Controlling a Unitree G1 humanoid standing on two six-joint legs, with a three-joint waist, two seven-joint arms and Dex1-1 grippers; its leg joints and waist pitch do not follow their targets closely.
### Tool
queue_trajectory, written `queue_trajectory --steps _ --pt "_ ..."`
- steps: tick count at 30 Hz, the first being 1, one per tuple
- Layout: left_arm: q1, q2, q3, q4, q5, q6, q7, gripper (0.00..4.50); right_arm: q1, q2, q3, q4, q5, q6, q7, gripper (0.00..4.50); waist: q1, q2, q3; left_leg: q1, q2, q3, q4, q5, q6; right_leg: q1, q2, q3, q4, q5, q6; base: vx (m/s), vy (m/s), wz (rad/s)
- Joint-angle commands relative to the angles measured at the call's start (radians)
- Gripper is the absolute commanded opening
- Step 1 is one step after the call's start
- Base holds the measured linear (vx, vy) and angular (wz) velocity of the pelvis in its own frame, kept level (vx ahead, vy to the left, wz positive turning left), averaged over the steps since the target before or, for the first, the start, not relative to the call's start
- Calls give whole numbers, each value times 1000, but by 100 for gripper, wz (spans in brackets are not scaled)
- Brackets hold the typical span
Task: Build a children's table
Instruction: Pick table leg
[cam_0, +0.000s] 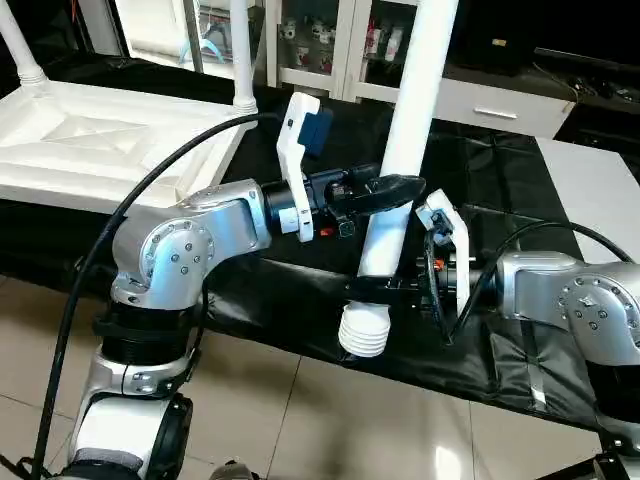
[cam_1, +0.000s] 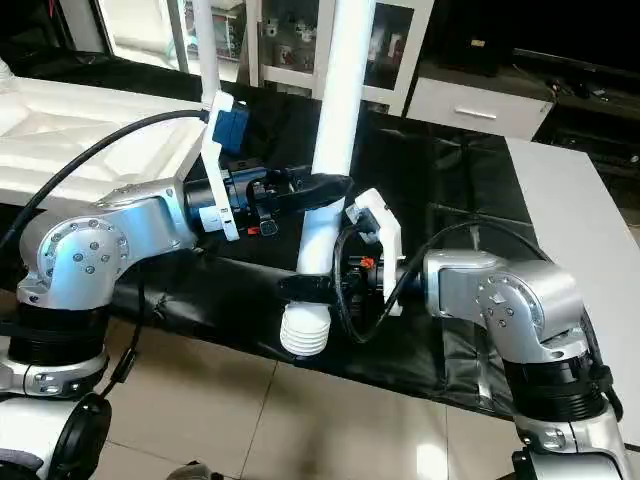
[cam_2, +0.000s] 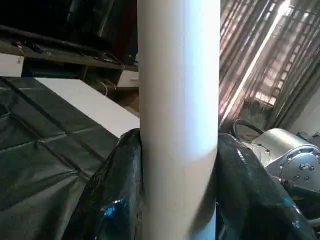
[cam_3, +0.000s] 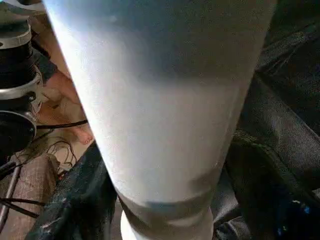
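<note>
The children's table top lies upside down at the back left, with two white legs standing in its corner sockets. A third white leg stands upright over the near edge of the black-covered bench, ribbed screw end down. My left gripper is shut on its middle, and its black fingers press both sides. Lower down, my right gripper sits around the leg just above the screw end. Its fingers flank the tube with a slight gap on one side.
A black sheet covers the bench under the leg. A white tabletop lies at the right, and cabinets stand behind. Tiled floor is below the screw end. What looks like a person's bare foot rests on the floor.
</note>
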Motion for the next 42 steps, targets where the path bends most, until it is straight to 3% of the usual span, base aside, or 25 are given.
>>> queue_trajectory --steps 1,4,14,22,24,32,33,36,42 --pt "-13 3 -10 -11 2 -10 -10 182 -11 -15 8 -16 -10 -5 -1 351 4 -8 -73 12 11 4 -69 -84 -23 58 -47 32 -56 -147 -166 0 0 0" --pt "-15 4 -10 -8 1 -12 -12 182 -12 -16 9 -14 -9 2 -6 351 3 -10 -72 12 11 4 -70 -85 -22 58 -47 32 -57 -157 -163 0 0 0" --pt "-21 4 -7 0 4 -20 -12 182 -13 -13 15 1 -3 16 -3 245 3 -7 -72 12 11 3 -70 -91 -23 58 -46 31 -57 -154 -164 0 0 0" --pt "-23 15 -18 0 33 -37 -3 182 -14 -10 16 2 -5 14 -5 197 4 -6 -72 13 12 3 -71 -106 -28 56 -47 32 -60 -173 -159 0 0 0" --pt "-24 15 -18 12 42 -30 14 252 -16 -12 15 4 -7 11 -5 193 3 -6 -72 12 12 3 -71 -110 -30 57 -47 32 -59 -182 -155 0 0 0" --pt "-28 31 -19 16 49 -14 15 311 -19 -13 15 11 -8 0 -7 190 3 -4 -70 12 11 1 -72 -128 -39 55 -47 31 -63 -221 -141 0 0 0" --pt "-29 32 -18 15 47 -12 13 337 -19 -13 16 11 -9 -1 -7 190 4 -5 -70 12 10 1 -71 -130 -39 55 -47 31 -64 -223 -141 0 0 0" --pt "-34 33 -10 18 38 -5 14 344 -21 -10 11 18 -14 -11 -11 190 4 -5 -71 12 11 1 -72 -131 -40 54 -47 31 -63 -224 -140 0 0 0" --pt "-35 30 12 23 23 19 32 395 -46 -18 -37 44 -18 -33 -20 190 4 -6 -70 11 9 2 -71 -129 -40 54 -47 31 -63 -226 -144 0 0 0"
